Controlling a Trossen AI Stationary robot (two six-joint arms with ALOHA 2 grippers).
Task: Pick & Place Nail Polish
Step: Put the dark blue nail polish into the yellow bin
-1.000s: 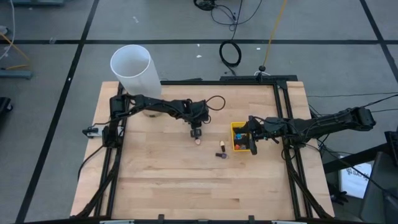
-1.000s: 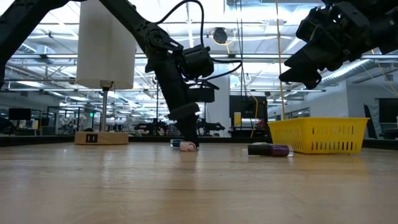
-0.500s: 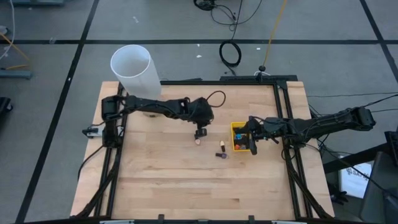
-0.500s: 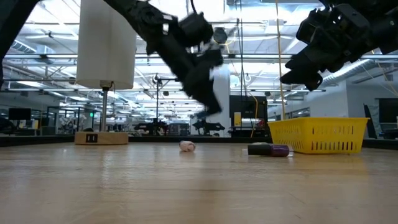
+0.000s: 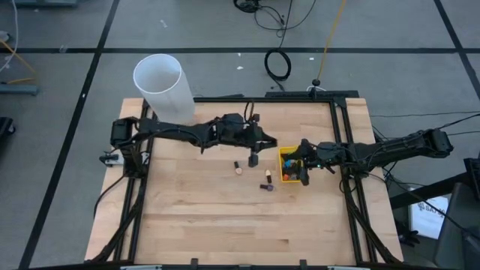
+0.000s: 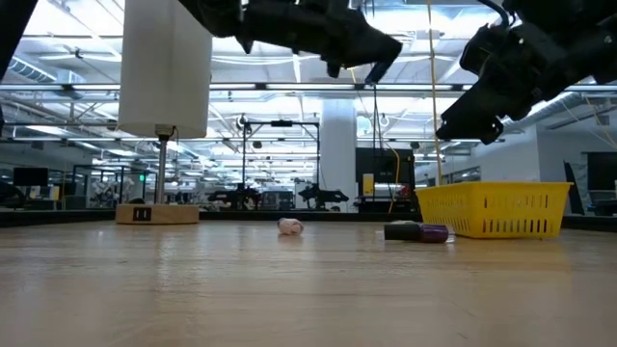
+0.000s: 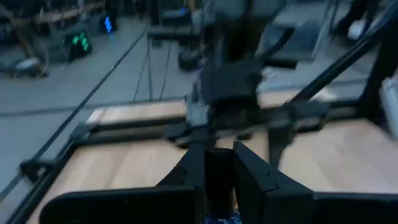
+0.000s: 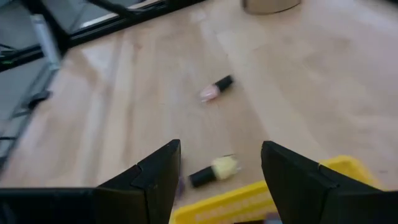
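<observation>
My left gripper [image 5: 253, 157] hangs high over the table, just left of the yellow bin [image 5: 288, 177]. It is shut on a small nail polish bottle [image 7: 217, 177], dark between the fingers with a bit of blue below. A pink bottle [image 5: 238, 169] lies on its side on the wood and also shows in the low view [image 6: 289, 226]. A yellow bottle [image 8: 214, 169] and a purple one [image 6: 416, 231] lie next to the bin's left wall. My right gripper [image 8: 221, 168] is open and empty over the bin, which holds several bottles. My left gripper pinches the small bottle between its two fingers [image 7: 193, 171]. A dark part of the bottle [image 7: 217, 168] fills the gap, and the fingers hide its sides. The bottle is lifted clear of the table. Which end is up, I cannot tell.
A big white cylinder [image 5: 159, 82] stands at the table's far left corner, on a pole above a small wooden block [image 6: 156, 213]. A black frame [image 5: 345, 150] borders the table. Bare wood lies toward the near edge.
My left gripper has risen from the table beside the pink bottle and swung toward the right edge and the bin, tipping up from pointing down. A small bluish thing beside the pink bottle has left the table with it. The pink bottle has stayed.
</observation>
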